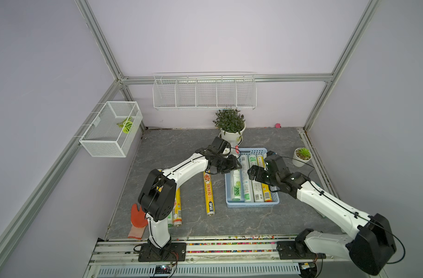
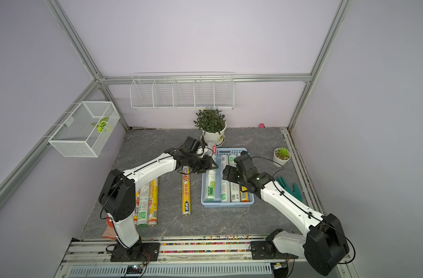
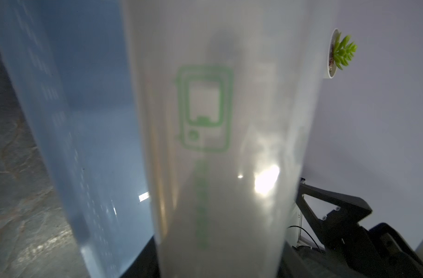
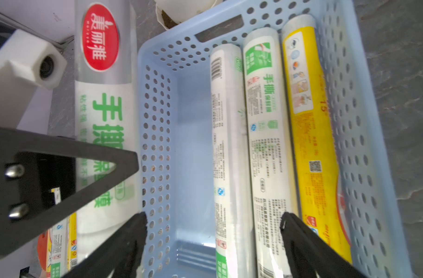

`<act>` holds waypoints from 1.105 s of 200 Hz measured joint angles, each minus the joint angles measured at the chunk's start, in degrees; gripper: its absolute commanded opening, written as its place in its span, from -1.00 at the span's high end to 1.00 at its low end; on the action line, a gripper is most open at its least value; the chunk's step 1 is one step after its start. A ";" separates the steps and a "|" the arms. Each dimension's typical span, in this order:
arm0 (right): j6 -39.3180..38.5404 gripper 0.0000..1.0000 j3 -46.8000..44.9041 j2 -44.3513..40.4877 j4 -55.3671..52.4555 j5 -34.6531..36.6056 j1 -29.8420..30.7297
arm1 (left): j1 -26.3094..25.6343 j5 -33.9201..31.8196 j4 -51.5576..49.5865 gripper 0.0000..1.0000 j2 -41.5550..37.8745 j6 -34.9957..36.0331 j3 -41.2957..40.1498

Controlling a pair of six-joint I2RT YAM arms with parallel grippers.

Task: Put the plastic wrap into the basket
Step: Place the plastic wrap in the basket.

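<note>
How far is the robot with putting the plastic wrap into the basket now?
Done: two white rolls and one yellow roll lie in the basket. In hand: the left gripper holds a green-printed roll over the basket's empty part; the right gripper is open above the basket. Left: a lone yellow roll on the table, and at least three more rolls beside the left arm.
</note>
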 measured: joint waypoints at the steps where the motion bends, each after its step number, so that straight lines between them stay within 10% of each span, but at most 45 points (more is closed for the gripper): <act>1: 0.00 -0.85 -0.09 -0.07 -0.07 -0.02 -0.04 | -0.02 -0.02 -0.17 0.41 0.17 0.00 0.17; 221: 0.17 -0.84 -2.60 -0.83 -2.47 1.09 -0.66 | -4.68 -10.62 -15.19 0.16 16.20 0.42 17.57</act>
